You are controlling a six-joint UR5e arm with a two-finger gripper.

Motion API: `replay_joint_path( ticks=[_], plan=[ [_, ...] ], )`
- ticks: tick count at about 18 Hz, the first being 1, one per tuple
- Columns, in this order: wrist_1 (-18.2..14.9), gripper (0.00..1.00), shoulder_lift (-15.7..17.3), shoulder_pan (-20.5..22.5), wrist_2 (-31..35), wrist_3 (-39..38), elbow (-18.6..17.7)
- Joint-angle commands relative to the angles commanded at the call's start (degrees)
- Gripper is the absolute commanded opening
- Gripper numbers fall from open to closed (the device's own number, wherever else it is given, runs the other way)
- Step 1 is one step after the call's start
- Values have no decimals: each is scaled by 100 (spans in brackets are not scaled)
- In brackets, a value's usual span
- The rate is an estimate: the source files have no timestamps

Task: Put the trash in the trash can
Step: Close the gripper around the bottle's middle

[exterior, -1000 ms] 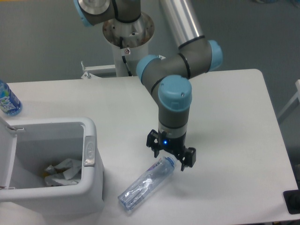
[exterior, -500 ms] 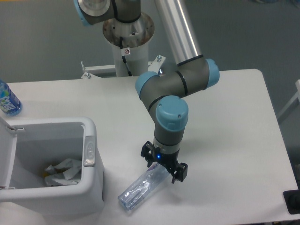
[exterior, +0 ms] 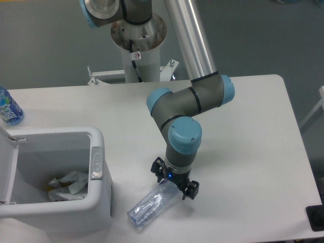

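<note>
A crushed clear plastic bottle (exterior: 149, 206) lies on its side on the white table, running from lower left to upper right. My gripper (exterior: 174, 184) stands open right over its upper end, one finger on each side of the bottle. The white trash can (exterior: 96, 202) sits at the left front with its lid swung open. Crumpled white paper (exterior: 67, 185) lies inside it.
An intact blue-labelled water bottle (exterior: 8, 107) stands at the table's far left edge. The arm's base column (exterior: 137, 45) rises behind the table. A grey latch (exterior: 96, 163) sits on the bin's right rim. A dark object (exterior: 316, 217) shows at the right front corner.
The gripper has moved left and down, from beside the bottle's cap end to straddling the bottle's upper end. The bottle has not visibly shifted.
</note>
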Motion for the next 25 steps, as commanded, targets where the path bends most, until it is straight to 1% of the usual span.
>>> replay_joint_path(
  ticks=[5,6,7,8,10,12,15,19,22,25],
  plan=[
    [0,100,-26,0,0,-44,-17],
    [0,99,-18,0,0,-53,-17],
    [0,91,-9,0,-9,-61,-9],
    [0,81,-9,0,-9,-62,-9],
    [0,67,0,0,-9,-62,0],
    [-9,62,17,0,-18,-62,-9],
    [-9,59,44,0,-18,-62,0],
    [-9,59,53,0,-61,-53,18],
    [0,59,193,44,-271,-53,62],
    [9,59,430,210,-728,-53,105]
  ],
)
